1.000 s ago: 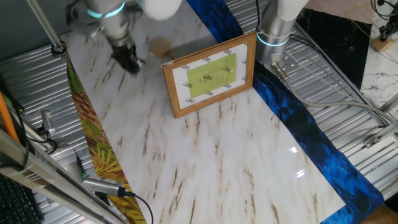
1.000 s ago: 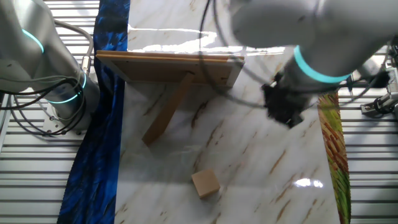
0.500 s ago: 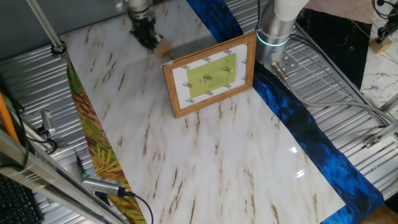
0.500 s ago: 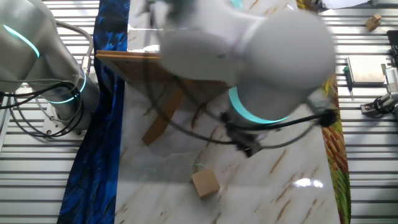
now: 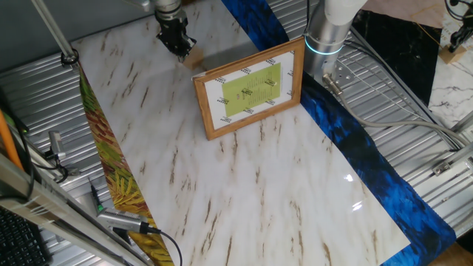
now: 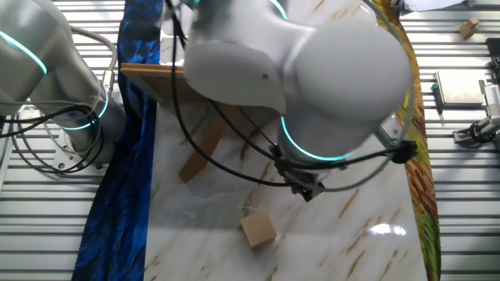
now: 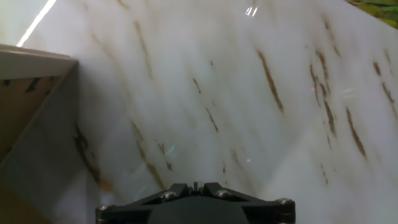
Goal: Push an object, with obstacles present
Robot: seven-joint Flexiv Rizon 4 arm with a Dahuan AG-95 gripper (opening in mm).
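Observation:
The small tan wooden cube [image 6: 258, 231] lies on the marble table near its edge, behind the picture frame. In one fixed view only a sliver of the cube [image 5: 196, 61] shows beside my gripper [image 5: 178, 47], which hangs just left of it, close or touching. In the other fixed view the gripper [image 6: 305, 188] is up and to the right of the cube, a short gap apart. The brown picture frame [image 5: 250, 89] stands upright, its back [image 6: 156, 80] propped by a leg. In the hand view my gripper [image 7: 194, 185] is shut, nothing between its fingers.
A tan wooden corner [image 7: 37, 68] fills the left edge of the hand view; I cannot tell which thing it is. A second robot base [image 5: 325, 44] stands behind the frame on a blue strip [image 5: 369, 162]. A yellow-green strip [image 5: 111, 170] lines the other side.
The arm swung from the table's left side over to the cube, staying at about the same height. The cube and picture frame have not moved.

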